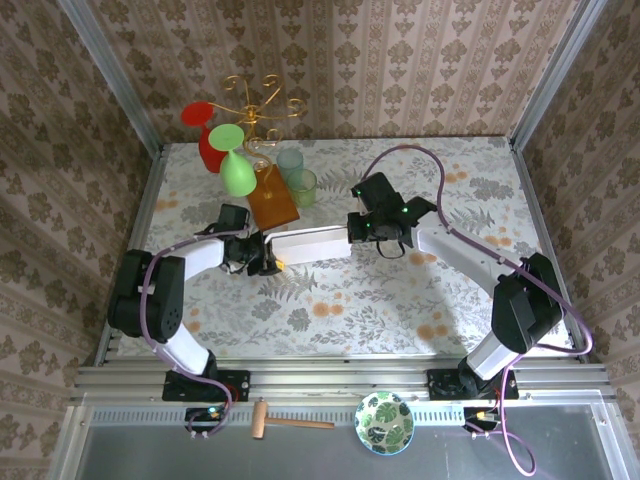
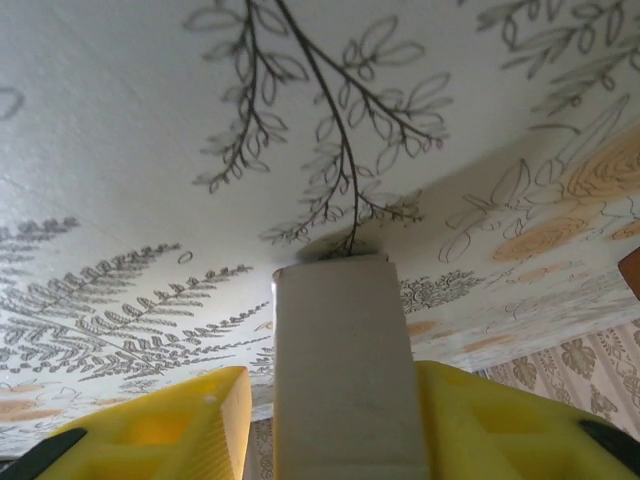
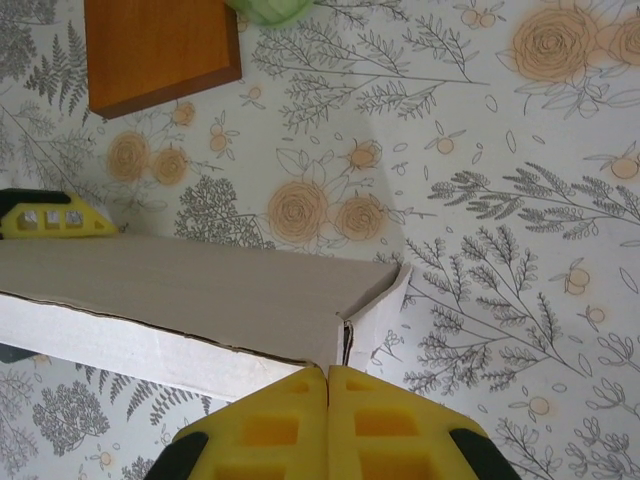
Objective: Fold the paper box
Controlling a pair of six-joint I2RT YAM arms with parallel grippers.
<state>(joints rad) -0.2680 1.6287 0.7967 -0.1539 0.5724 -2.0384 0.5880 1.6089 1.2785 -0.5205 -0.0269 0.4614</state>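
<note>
One table point(image 1: 400, 300), covered in a pale floral print, is recorded inside wallpapered walls. Two arms are reached in over it, the left arm point(image 1: 160, 290) from the left and the right arm point(image 1: 470, 255) from the right, both meeting near the table's centre. The paper box point(image 1: 315, 243) is seen between them as a long, narrow, off-white form, folded up and lying crosswise, one end at each pincer. At the back of the table a gold wire rack point(image 1: 255, 105) is noted with a red goblet point(image 1: 203, 135) and a green goblet point(image 1: 232, 165) hung from it. An orange-brown wooden block point(image 1: 272, 203) is placed just behind the box. The left pincer point(image 2: 335, 400) is set astride the box's left end point(image 2: 345, 360): one yellow finger point(image 2: 500, 420) is laid against the cardboard, while a thin gap is visible between the other finger point(image 2: 170, 425) and the box, so the grip is logged as released. The right pincer point(image 3: 328, 375) is clenched, its fingers pressed together at the near corner of the box's right end point(image 3: 180, 300); whether cardboard is nipped between them cannot be told. A leaf-patterned bowl point(image 1: 384, 422) and a wooden mallet point(image 1: 285, 421) are noted on the ledge in front of the arm bases. Two pale green tumblers point(image 1: 297, 178) are stood beside the block.
</note>
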